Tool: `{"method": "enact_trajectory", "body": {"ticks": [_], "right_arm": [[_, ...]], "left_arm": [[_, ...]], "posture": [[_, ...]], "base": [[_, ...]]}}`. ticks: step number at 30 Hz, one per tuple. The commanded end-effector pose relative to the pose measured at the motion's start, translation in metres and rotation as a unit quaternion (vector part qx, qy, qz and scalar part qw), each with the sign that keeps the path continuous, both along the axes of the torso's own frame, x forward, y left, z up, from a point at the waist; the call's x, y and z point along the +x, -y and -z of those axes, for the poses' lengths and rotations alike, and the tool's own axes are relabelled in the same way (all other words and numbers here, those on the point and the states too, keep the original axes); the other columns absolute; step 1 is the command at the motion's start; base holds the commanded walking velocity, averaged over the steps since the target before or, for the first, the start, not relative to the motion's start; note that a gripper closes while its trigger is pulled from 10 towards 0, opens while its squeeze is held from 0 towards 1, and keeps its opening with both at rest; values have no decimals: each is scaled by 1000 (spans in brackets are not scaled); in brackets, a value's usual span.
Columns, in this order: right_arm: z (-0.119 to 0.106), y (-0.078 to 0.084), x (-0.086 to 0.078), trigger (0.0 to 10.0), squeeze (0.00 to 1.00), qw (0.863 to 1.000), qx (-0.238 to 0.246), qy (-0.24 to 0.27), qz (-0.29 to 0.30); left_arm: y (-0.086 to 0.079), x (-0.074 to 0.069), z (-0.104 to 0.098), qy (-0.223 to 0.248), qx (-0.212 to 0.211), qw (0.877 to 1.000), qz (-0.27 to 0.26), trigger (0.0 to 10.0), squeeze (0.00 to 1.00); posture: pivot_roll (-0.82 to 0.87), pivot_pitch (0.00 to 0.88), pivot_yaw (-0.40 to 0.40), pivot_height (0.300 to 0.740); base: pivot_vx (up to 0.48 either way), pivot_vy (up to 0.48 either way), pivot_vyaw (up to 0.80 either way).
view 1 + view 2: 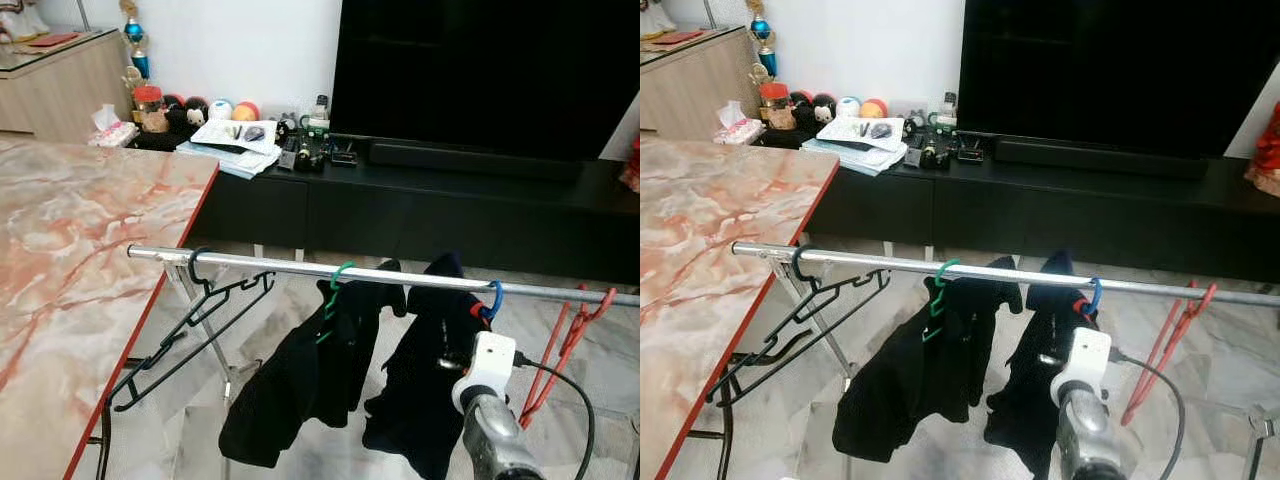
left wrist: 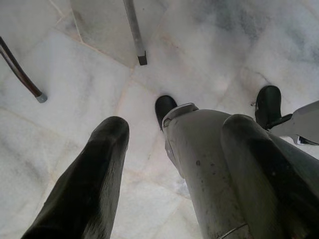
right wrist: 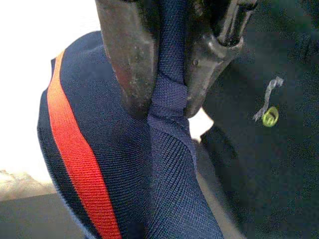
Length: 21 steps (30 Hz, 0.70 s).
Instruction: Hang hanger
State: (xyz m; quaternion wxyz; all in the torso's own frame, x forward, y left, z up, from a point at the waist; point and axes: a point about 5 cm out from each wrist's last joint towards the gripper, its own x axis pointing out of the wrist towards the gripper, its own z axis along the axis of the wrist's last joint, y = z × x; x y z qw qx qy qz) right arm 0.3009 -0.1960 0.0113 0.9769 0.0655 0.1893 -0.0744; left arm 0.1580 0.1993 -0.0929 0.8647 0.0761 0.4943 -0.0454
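From the left eye view, one long silver metal rail [image 1: 300, 265] runs across the room in front of a black low TV cabinet [image 1: 420, 205]. Four hangers are on this rail. One empty black wire hanger [image 1: 190, 330] hangs at the left end, just beside the pink marble table [image 1: 70, 260]. One green plastic hanger [image 1: 335, 290] carries a dark garment [image 1: 300, 370]. One blue plastic hanger [image 1: 492, 300] carries a second dark navy garment [image 1: 420, 370]. One red plastic hanger [image 1: 565, 340] hangs empty at the right end of the rail. The right arm [image 1: 490, 420] rises from the lower edge, with its white wrist piece against the navy garment, just below the blue hook.

In the right eye view the same rail, two garments and four hangers appear, and the right arm again reaches up to the garment under the blue hook.

In the left wrist view, the left gripper [image 2: 174, 149] points down at the white marble floor [image 2: 75, 99]. Its two black fingers [image 2: 94, 179] are spread apart and hold nothing.

In the right wrist view, the right gripper [image 3: 169, 84] is pressed together on a fold of the navy fabric, which has one red stripe [image 3: 79, 164]. The two fingers pinch the cloth between them.
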Motion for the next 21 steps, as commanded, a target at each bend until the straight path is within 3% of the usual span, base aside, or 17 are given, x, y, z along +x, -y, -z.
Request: {"method": "enact_trajectory", "body": {"ticks": [1, 5, 6, 7, 8, 9, 21], "right_arm": [[1, -3, -2, 0, 0, 1000, -1, 11, -8], [5, -7, -8, 0, 0, 1000, 5, 12, -16], [5, -9, -8, 824, 0, 1000, 6, 14, -26], [5, -10, -8, 9294, 0, 999, 3, 14, -31], [4, -10, -7, 9294, 0, 999, 1, 14, -33], [3, -10, -6, 10000, 0, 999, 0, 16, -32], [-2, -16, 0, 10000, 0, 999, 12, 21, -27]], "left_arm": [[1, -15, 6, -27, 2, 1000, 4, 10000, 0], [-1, -15, 6, -24, 7, 1000, 6, 10000, 0], [-2, -15, 6, -24, 10, 1000, 7, 10000, 0], [-3, -14, 5, -23, 10, 1000, 5, 10000, 0], [-4, -14, 5, -22, 10, 1000, 3, 10000, 0], [-5, -15, 5, -20, 11, 1000, -1, 10000, 0], [-14, -32, 9, -32, 12, 999, -15, 10000, 0]], "posture": [[112, 0, -71, 740], [109, 0, -68, 740], [109, 0, -68, 740], [109, 0, -70, 740], [109, 0, -70, 740], [109, 0, -69, 740], [118, 0, -67, 740]], "base": [[0, 0, 0], [0, 0, 0], [0, 0, 0], [0, 0, 0], [0, 0, 0], [0, 0, 0], [0, 0, 0]]}}
